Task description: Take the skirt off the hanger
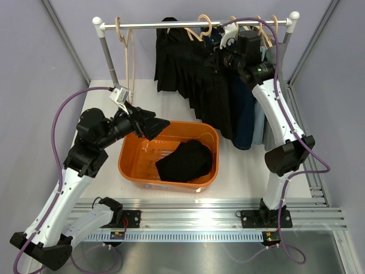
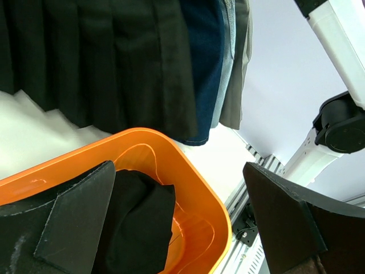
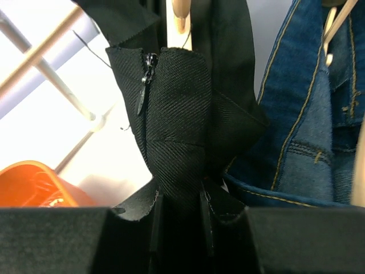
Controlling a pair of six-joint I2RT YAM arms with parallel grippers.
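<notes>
Black pleated cloth made up the skirt (image 1: pixel 208 97), which was hung from a wooden hanger (image 3: pixel 180 14) on the rail (image 1: pixel 171 24) at the 12 o'clock edge of the desk (image 1: pixel 239 171). It was crowded among other garments, with denim (image 3: pixel 308 142) pressed against it at 3 o'clock. Its long axis was seen to run vertically, with the waistband up at the hanger and the hem pointed down toward the desk. An orange basket (image 1: pixel 128 165), with a dark folded garment (image 1: pixel 185 160) laid inside, was set at 6 o'clock of the skirt.

The skirt was judged light, limp and unlikely to be damaged. It was expected to sag and trail when lifted, and possibly to drag on its neighbours. The waistband, doubled and stitched, was judged the firmest place to be taken hold of, close beside the zip (image 3: pixel 142 80).

The right pincer (image 3: pixel 178 211) was clenched there on a gathered fold of the waistband twill, just below the hanger. The left pincer (image 2: pixel 179 228) was spread wide and empty above the basket, near its 9 o'clock rim.
</notes>
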